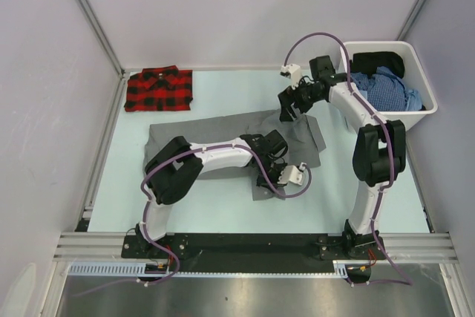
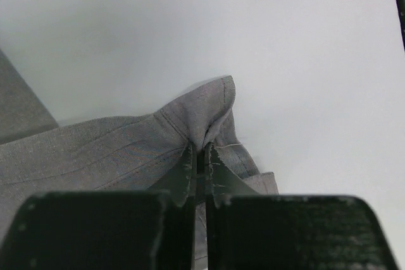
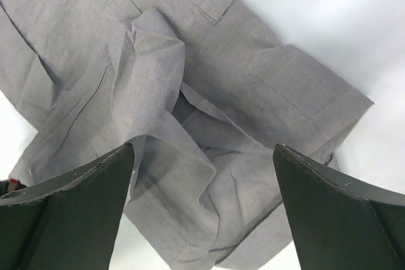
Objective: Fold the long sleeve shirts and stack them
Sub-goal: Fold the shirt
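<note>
We see the grey shirt [image 3: 253, 93] as matt woven cloth, fine-grained, with stitched seams and soft creases. The plaid shirt [image 1: 159, 88] is likewise matt cloth. The table [image 1: 223, 213] looks smooth, with a faint sheen. The bin [image 1: 412, 113] appears to be smooth white plastic. The left gripper [image 2: 199, 150] and the right gripper [image 3: 202, 150] show matt black faces, pale-scuffed at the edges. We read the rail [image 1: 96, 244] as brushed metal.

Bright, even, diffuse light. Soft shadows in grey shirt [image 3: 209, 124] folds. Near lens, left pincer [image 2: 200, 151] blurred.
</note>
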